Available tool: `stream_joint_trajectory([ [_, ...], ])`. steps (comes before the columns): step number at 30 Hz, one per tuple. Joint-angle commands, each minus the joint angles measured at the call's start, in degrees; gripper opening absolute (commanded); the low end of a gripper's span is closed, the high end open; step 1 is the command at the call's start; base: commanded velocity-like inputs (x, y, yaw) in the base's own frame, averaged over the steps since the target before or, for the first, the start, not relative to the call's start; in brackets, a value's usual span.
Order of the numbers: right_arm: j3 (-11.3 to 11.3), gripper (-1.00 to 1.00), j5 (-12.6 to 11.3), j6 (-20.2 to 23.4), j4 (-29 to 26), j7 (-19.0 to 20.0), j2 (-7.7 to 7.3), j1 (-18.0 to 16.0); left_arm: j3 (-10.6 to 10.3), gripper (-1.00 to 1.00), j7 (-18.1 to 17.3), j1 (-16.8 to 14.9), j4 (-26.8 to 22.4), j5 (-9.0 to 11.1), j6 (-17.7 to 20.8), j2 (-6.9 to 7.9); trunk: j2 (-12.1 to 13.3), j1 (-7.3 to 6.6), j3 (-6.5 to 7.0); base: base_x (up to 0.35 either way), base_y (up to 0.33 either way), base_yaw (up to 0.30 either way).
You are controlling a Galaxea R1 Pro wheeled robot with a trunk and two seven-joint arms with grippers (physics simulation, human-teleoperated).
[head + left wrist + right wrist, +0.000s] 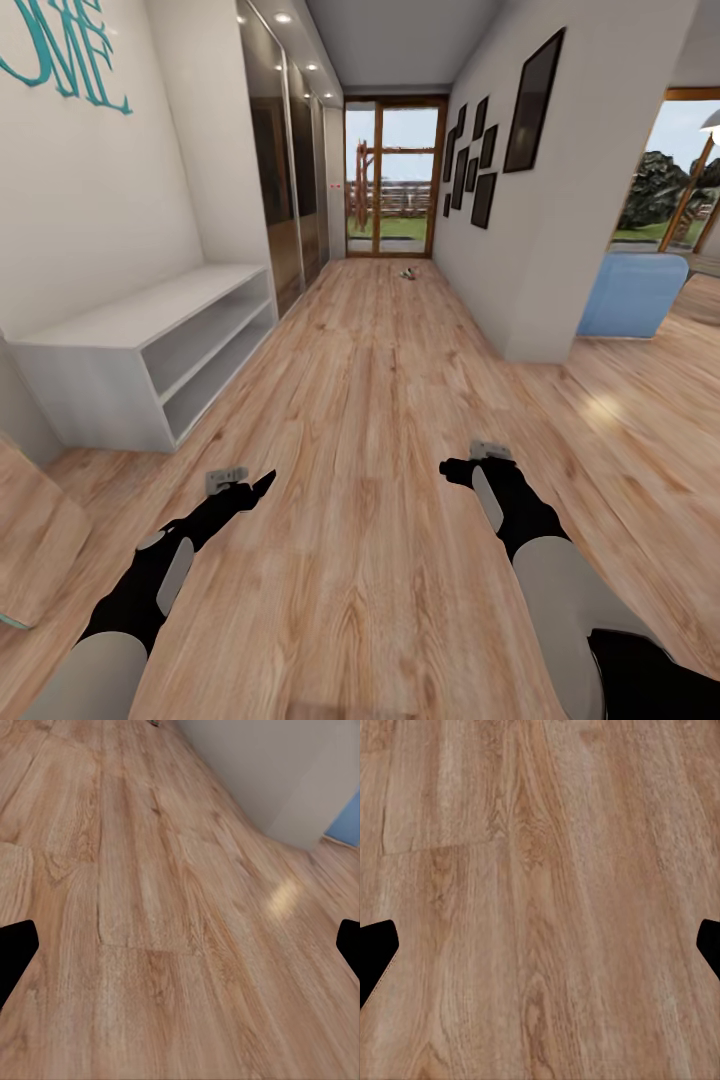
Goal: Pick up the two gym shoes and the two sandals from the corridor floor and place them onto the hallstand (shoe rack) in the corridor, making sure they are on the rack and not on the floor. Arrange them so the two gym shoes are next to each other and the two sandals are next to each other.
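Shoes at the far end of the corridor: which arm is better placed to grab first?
Neither yet. The shoes lie far down the floor, near the glass door. Left gripper and right gripper both hang open and level. Slight edge right: the shoes sit right of centre.

Wood-plank corridor floor (150,915), pale wall base (277,772), black fingers (15,952) spread wide at both edges

- Corridor floor (370,420) runs ahead to a glass door (392,175) at the far end.
- Low two-tier bench (150,350) stands against the left wall.
- Picture frames (480,160) hang on the right wall.
- A small object (407,272), too far to identify, lies on the floor before the door.
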Motion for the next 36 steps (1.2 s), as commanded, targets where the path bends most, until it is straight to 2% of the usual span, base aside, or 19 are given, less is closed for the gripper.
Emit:
stream_joint_trajectory([
  [1,-0.17,1.0,-0.27,0.23,-0.08,-0.25,0.06,-0.03,0.09,1.0,-0.31,-0.03,0.0,0.52,0.43,-0.01,-0.02,0.02,-0.06,0.349,0.0,0.0],
  [36,-0.17,1.0,-0.27,0.25,-0.08,-0.25,0.06,-0.02,0.15,1.0,-0.3,-0.04,-0.01,0.53,0.43,-0.01,-0.02,0.02,-0.06,0.349,0.0,0.0],
])
